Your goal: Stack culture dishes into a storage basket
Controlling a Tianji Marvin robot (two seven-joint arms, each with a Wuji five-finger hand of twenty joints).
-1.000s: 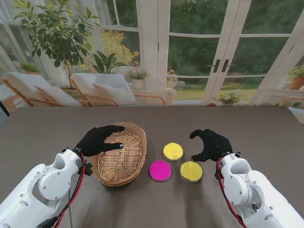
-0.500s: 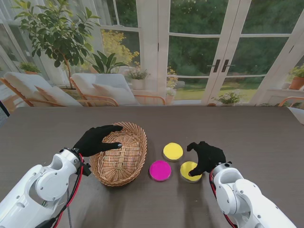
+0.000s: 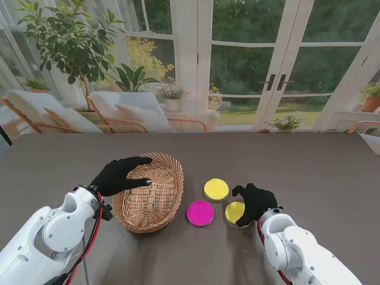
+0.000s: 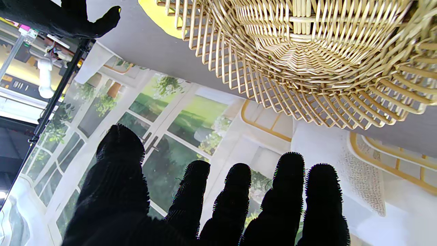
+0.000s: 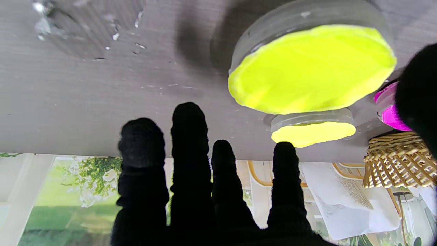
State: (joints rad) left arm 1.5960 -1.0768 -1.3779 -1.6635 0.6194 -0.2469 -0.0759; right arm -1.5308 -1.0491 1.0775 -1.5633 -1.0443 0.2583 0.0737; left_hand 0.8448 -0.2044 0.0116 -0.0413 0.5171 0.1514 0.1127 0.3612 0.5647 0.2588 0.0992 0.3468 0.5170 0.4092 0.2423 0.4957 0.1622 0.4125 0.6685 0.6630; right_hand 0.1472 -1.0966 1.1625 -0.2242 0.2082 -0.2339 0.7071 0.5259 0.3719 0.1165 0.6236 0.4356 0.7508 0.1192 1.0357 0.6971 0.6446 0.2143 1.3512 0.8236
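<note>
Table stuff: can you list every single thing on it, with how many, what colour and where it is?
Basket: one, tan wicker, on the table's left side, nothing inside that I can see.
Pink dish: one, pink, just right of the basket, nearer to me.
Far yellow dish: one, yellow, right of the basket, farther from me.
Near yellow dish: one, yellow, right of the pink dish, partly under the right hand.
Table: one, dark grey-brown.
Left hand: one, black glove, open, over the basket's left rim.
Right hand: one, black glove, fingers spread over the near yellow dish, not gripping it.
</note>
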